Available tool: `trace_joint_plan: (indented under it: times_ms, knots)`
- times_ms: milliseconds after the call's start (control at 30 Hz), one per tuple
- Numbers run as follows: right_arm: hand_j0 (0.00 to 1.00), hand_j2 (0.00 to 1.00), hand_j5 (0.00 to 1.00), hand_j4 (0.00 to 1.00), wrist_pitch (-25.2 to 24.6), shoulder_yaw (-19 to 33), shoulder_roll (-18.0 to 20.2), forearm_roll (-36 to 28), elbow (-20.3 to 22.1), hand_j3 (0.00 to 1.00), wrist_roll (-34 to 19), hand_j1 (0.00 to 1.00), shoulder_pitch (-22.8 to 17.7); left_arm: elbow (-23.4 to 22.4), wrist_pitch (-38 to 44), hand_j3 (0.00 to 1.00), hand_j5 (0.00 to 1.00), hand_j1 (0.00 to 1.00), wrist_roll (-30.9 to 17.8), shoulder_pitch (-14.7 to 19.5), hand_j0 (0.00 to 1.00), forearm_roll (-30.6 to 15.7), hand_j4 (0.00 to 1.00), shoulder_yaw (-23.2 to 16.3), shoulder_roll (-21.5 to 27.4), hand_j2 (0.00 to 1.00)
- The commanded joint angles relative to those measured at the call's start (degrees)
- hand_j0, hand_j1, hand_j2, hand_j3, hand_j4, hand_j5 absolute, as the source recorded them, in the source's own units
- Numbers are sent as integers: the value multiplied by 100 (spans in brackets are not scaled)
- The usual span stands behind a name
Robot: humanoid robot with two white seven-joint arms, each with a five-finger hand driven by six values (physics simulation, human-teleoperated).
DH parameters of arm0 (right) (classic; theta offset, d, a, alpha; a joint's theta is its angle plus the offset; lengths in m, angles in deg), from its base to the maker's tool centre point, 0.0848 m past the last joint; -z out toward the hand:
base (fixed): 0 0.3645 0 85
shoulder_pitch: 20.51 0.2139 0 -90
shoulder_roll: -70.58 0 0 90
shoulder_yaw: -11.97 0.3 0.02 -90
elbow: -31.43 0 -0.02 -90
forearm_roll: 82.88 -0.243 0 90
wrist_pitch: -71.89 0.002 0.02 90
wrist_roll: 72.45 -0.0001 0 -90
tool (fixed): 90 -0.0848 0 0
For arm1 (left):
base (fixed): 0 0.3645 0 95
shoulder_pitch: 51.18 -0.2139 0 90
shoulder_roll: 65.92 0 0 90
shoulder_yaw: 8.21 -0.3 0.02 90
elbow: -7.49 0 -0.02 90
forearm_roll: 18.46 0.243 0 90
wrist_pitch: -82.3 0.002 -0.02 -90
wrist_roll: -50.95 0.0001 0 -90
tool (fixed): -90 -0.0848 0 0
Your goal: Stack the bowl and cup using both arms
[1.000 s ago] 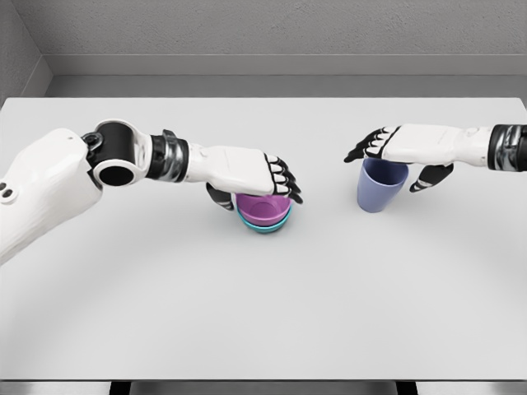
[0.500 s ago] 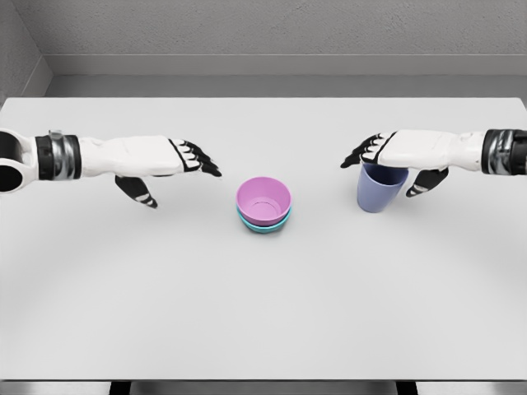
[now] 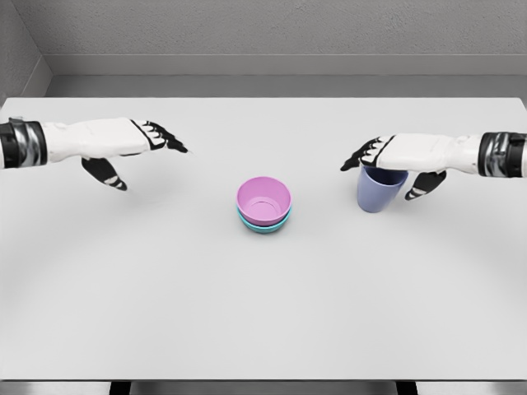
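1. A pink bowl [image 3: 264,200] sits nested inside a teal bowl [image 3: 265,225] at the middle of the white table [image 3: 263,313]; nothing lies in the pink one.
2. A blue cup [image 3: 379,189] stands upright to the right; the right hand [image 3: 399,156] covers its rim, open, not closed on it.
3. The left hand [image 3: 123,144] hovers well apart at the left, fingers spread, holding nothing.

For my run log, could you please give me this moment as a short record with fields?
surface: white table
bowls: pink bowl nested in teal bowl, table centre
cup: blue cup, upright, right of the bowls
left hand: open, holding nothing, well left of the bowls
right hand: over the cup's rim, open, not closed on it
stacking: bowls stacked; cup not yet on them
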Motion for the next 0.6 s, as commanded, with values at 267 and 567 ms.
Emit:
trace_joint_plan:
  times_ms: [267, 567]
  knots:
    - [100, 100, 100, 100, -15, -58, -59, -31, -107, 100, 2, 100, 0, -174, 14, 100, 100, 100, -2, 0, 100, 28, 100, 60, 15, 100]
    - [84, 84, 84, 84, -15, -67, -59, -31, -116, 84, 2, 84, 35, -174, 14, 100, 100, 100, -2, -9, 100, 19, 100, 68, 15, 100]
